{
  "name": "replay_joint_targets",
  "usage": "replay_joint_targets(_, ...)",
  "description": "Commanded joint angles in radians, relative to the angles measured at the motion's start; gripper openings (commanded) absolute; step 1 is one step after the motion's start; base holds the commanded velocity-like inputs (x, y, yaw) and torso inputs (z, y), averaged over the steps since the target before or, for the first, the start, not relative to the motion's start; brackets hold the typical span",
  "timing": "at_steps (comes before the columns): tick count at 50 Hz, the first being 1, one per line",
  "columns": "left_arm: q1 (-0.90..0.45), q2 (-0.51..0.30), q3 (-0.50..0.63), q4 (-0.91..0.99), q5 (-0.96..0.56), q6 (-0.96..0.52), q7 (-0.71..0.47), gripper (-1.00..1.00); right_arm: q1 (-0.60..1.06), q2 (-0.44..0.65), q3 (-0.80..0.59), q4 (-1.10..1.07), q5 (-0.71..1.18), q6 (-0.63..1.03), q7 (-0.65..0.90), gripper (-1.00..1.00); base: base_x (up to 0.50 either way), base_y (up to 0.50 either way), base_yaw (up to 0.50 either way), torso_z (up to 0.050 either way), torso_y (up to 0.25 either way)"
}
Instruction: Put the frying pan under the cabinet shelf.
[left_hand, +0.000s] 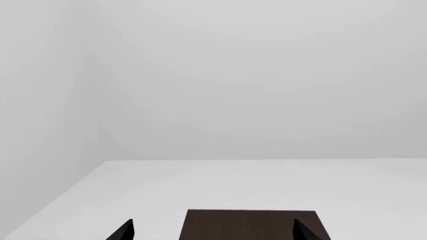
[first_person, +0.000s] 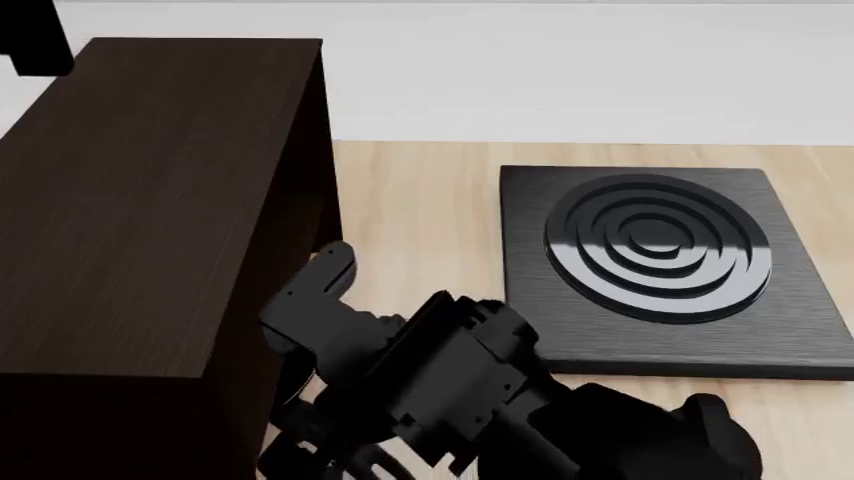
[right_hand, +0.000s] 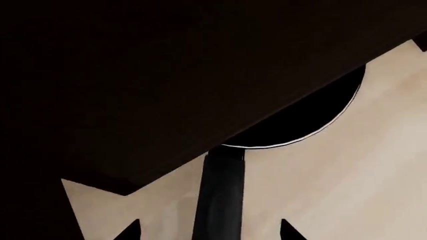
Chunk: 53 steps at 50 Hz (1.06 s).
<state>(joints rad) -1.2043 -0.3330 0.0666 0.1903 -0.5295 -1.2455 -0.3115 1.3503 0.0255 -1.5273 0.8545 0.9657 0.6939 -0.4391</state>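
Right wrist view shows the round black frying pan (right_hand: 300, 125) with a thin silver rim mostly tucked beneath the large dark brown wood-grain cabinet shelf (right_hand: 167, 65), resting on the pale wooden surface (right_hand: 373, 175). Its long black handle (right_hand: 220, 195) runs back out toward the right gripper (right_hand: 210, 231), pan body pointing inward. The fingertips straddle the handle; I cannot tell if they pinch it. Pulling away while still clamped could drag the pan out. The left gripper (left_hand: 213, 231) hangs spread apart, empty, above the cabinet top.
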Motion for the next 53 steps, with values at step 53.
replay_joint_targets(53, 0.026, -0.01, -0.03, 0.094, -0.062, -0.06, -0.037, 1.0, 0.182, 1.045, 0.528, -1.539, 1.269, 0.194, 1.46, 1.0, 0.0, 0.0, 0.0, 0.0, 0.0)
